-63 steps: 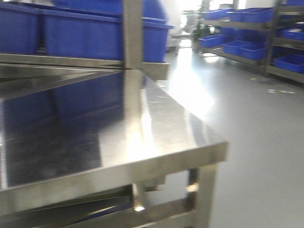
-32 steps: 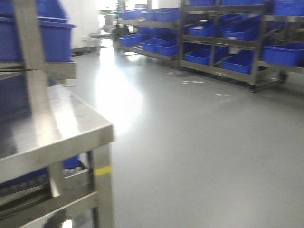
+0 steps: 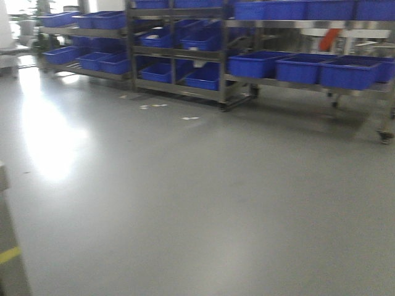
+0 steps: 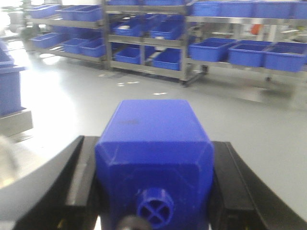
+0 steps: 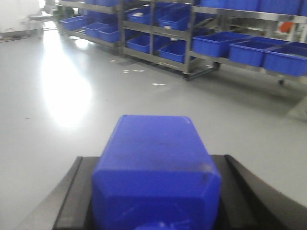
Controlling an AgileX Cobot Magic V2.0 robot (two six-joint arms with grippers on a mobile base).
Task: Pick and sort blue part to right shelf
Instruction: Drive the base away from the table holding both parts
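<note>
In the right wrist view my right gripper point(image 5: 153, 163) is shut on the blue part point(image 5: 156, 167), a solid-blue square block whose wide cap just shows at the bottom edge. My left gripper point(image 4: 154, 143) is shut on another blue block point(image 4: 153, 148), which has sloped shoulders and a small round knob facing the camera. Both black finger pairs press against the blocks' sides. The right shelf point(image 3: 290, 83), a steel rack with large open blue bins, stands across the grey floor at the back right. Neither gripper shows in the front view.
More steel racks point(image 3: 176, 55) with blue bins point(image 3: 102, 61) line the back wall to the left. Grey floor point(image 3: 203, 203) lies between me and them, with white marks point(image 3: 190, 118). A steel table corner with yellow tape point(image 3: 9, 254) sits at the lower left.
The front view has swung to the right: the steel table slid out to the left edge, and the floor and the racks of blue bins now fill the frame.
</note>
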